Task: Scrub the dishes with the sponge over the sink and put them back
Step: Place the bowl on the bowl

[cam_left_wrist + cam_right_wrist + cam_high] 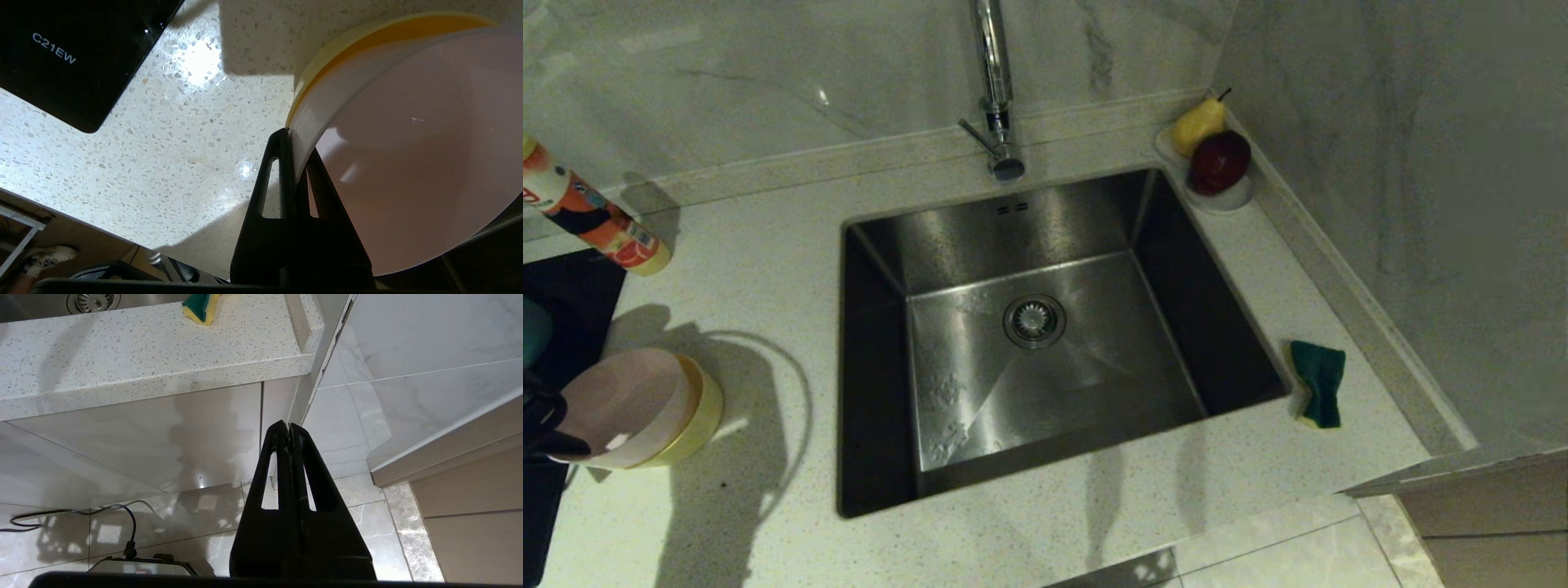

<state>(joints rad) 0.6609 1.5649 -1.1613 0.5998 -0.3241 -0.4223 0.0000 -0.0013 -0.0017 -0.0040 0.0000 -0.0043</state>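
Already your left gripper (292, 134) is pinched shut on the rim of the pink bowl (625, 404), tilted at the surface's (768, 269) left edge with the yellow bowl (698, 416) nested behind it. Expect light, stiff, slippery plastic; a thin rim hold may pivot, and the yellow one could slide off. Keep the grip deep. The sponge (1319, 384), soft and bent, lies right of the sink (1054, 327). Your right gripper (289, 426) hangs closed, empty, below the surface.

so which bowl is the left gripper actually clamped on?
The pale pink bowl, the inner one of the nested pair. The left gripper pinches its rim, tilting it up off the counter; the yellow bowl sits outside it, only its rim showing.
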